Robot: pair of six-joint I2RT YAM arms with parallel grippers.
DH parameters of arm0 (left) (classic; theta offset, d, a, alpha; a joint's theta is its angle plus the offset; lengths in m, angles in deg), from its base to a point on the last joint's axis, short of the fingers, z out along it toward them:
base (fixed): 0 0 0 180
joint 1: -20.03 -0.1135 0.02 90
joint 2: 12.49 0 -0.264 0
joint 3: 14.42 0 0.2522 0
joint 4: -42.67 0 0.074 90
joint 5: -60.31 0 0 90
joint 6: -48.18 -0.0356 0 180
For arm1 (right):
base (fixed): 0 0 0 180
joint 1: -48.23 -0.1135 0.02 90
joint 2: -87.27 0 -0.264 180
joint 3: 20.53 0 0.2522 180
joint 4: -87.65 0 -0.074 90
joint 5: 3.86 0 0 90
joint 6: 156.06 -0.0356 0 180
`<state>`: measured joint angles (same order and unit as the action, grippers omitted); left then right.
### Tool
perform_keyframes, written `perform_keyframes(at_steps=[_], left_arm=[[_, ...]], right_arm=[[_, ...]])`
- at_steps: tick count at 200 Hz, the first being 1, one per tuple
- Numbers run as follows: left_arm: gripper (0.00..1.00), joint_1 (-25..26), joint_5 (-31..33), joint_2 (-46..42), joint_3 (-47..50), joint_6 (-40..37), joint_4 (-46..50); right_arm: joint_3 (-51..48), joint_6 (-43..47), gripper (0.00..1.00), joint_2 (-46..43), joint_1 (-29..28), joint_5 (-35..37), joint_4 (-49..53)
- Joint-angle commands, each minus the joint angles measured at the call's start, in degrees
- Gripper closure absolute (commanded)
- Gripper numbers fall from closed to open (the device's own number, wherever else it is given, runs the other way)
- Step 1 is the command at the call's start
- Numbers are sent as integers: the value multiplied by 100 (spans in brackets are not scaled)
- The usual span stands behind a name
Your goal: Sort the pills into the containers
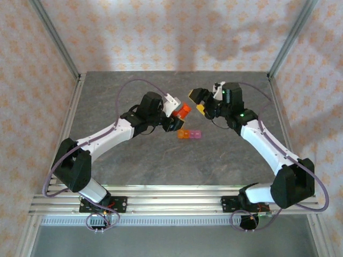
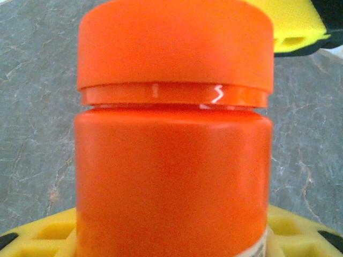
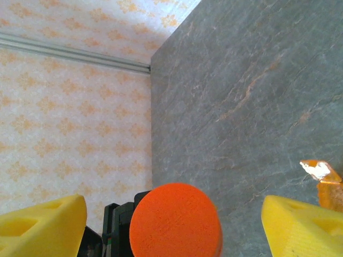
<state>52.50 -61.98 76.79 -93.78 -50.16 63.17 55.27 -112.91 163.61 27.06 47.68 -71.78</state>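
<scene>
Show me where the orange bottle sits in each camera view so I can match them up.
Top external: the orange bottle is at mid-table, held in the left gripper, just behind the containers.
Left wrist: orange bottle in the middle of the frame, seen side-on with its cap up.
Right wrist: orange bottle at bottom centre, cap end-on, between the fingers of the open right gripper.
Shared landmark: the grey veined table.

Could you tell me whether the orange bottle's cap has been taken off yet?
No, the orange cap sits on the orange bottle, with only a thin gap under its rim in the left wrist view.
</scene>
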Motion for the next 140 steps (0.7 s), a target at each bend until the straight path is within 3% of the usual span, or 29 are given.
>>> perform_keyframes(at_steps=[1,92,125,140], left_arm=[[100,18,247,-130,-238,-263,75],[100,49,227,-121,-252,-248,67],[100,50,201,-103,-254,-212,21],[100,50,200,-95,-251,-211,17]], right_arm=[[47,-166,18,90,-144,191,-23],[27,-265,29,388,-480,163,-297],[19,-263,41,483,-499,126,-358],[9,-297,42,524,-506,51,-432]])
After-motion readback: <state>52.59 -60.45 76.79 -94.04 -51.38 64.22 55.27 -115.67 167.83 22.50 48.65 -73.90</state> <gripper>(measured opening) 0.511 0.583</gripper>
